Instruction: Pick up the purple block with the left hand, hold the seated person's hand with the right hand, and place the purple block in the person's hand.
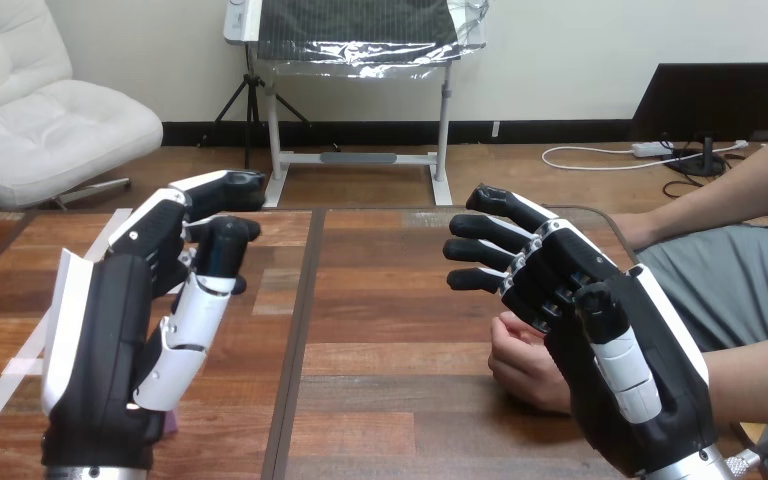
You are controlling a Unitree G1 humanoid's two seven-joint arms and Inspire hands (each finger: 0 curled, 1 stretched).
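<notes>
Two hands raised: left hand point(110, 345), fingers half curled, and right hand point(650, 385), fingers spread, by one person's hand point(522, 368).

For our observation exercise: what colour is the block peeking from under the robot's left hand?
Pale purple: the block edges out below the left hand, head view.

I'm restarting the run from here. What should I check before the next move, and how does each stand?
1. Left hand open, empty: not ok, it is half closed.
2. Purple block clear to grasp: cannot tell, a sliver shows below the left hand.
3. Right hand open: ok.
4. Right hand holds the person's hand: not ok, its fingers are straight.
5. Person's palm open for the block: not ok, fingers curled.
</notes>
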